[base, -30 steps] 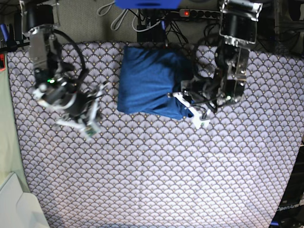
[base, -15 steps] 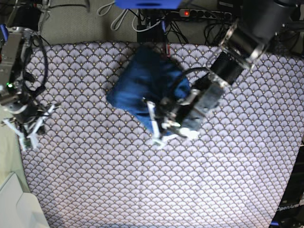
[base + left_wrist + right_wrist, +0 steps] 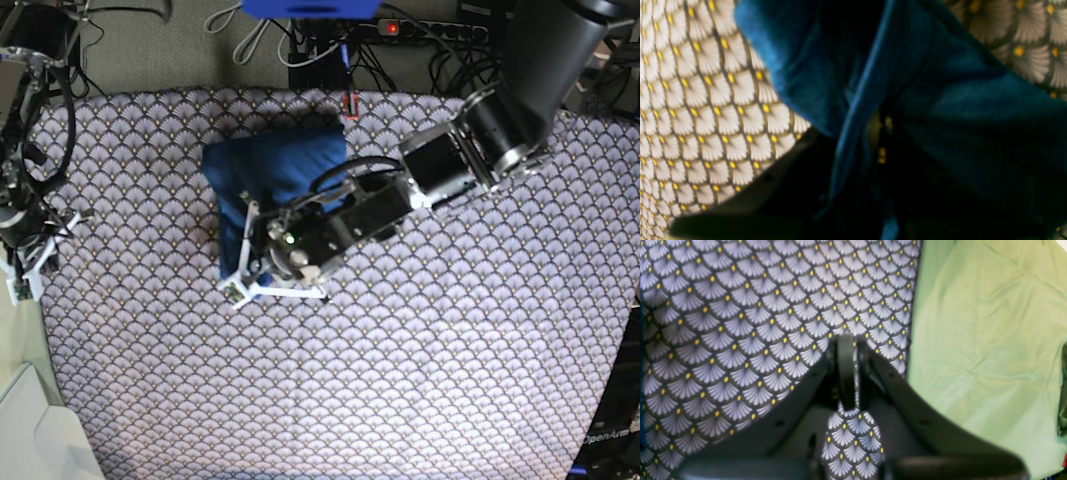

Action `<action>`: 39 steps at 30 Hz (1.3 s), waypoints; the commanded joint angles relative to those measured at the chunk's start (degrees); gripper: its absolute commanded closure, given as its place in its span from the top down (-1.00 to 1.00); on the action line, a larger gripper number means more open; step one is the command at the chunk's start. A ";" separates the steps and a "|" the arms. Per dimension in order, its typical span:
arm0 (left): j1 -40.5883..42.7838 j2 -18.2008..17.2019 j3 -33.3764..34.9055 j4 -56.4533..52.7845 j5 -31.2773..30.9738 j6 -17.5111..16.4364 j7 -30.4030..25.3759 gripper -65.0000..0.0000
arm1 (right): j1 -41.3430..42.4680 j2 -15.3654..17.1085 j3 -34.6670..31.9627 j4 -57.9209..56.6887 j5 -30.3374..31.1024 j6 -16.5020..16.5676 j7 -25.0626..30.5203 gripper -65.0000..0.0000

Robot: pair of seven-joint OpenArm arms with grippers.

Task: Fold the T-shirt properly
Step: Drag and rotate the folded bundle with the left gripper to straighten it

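Writing: "OpenArm" reads at near right | plain medium-blue knit T-shirt (image 3: 275,175) bunched far-centre on scallop-patterned grey-white cloth (image 3: 420,350), long axis unclear | our left gripper (image 3: 240,285) clamps its near edge | right gripper (image 3: 22,272) jaws together, far left.

Open scalloped cloth (image 3: 400,380) lies clear toward the viewer; only the T-shirt (image 3: 275,170) and left arm (image 3: 440,165) obstruct.

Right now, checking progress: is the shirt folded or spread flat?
Folded: the shirt is a compact bundle on the cloth, no sleeves showing.
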 commanded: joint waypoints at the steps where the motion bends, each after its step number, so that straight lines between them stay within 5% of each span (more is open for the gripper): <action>1: -1.80 0.74 0.03 0.85 0.30 0.15 -1.52 -0.99 | 0.70 0.92 0.40 0.97 0.26 -0.13 1.31 -0.99; 15: -1.71 1.36 4.34 0.23 9.62 0.15 -1.08 -0.93 | 0.70 0.66 0.05 0.97 0.26 -0.13 1.22 -0.99; 22: -1.97 0.92 4.60 1.55 9.71 0.15 -1.70 0.12 | 0.70 0.66 0.05 0.97 0.26 -0.13 0.25 -0.99; 24: -1.97 0.92 4.60 3.22 9.80 0.15 -1.70 0.25 | 0.79 0.66 0.05 0.97 0.35 -0.13 -1.16 -0.99; 33: -0.39 0.83 3.98 8.32 25.80 0.24 -0.82 0.27 | 0.79 0.57 0.05 0.97 0.43 -0.13 -1.95 -0.99; 39: 0.84 -1.81 -3.05 10.96 27.29 0.15 2.87 0.27 | 0.62 0.48 0.05 0.97 0.43 -0.13 -1.95 -0.99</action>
